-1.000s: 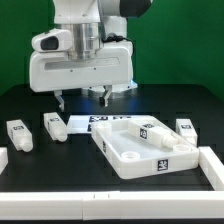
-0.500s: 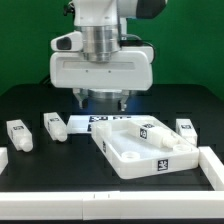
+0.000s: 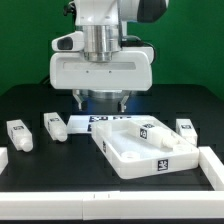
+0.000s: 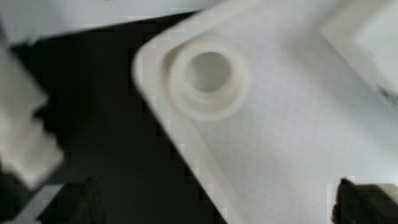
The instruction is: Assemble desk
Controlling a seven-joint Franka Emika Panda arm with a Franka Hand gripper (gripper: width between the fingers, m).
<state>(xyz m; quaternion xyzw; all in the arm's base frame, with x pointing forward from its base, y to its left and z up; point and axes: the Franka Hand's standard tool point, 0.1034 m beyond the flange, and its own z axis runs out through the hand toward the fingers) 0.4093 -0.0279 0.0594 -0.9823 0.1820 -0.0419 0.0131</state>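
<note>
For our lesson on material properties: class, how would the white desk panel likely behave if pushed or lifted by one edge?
The desk panel looks like moulded plastic with a raised rim, so it probably stays stiff. Lying wide and flat on the table, it would likely slide rather than tip.

White desk panel [image 3: 125, 158] flat, legs [image 3: 52, 125] lying apart

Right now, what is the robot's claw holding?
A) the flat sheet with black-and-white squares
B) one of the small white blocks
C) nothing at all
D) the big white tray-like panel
C: the gripper hangs open with nothing between its fingers, while the desk panel and a loose leg lie on the table.
</note>
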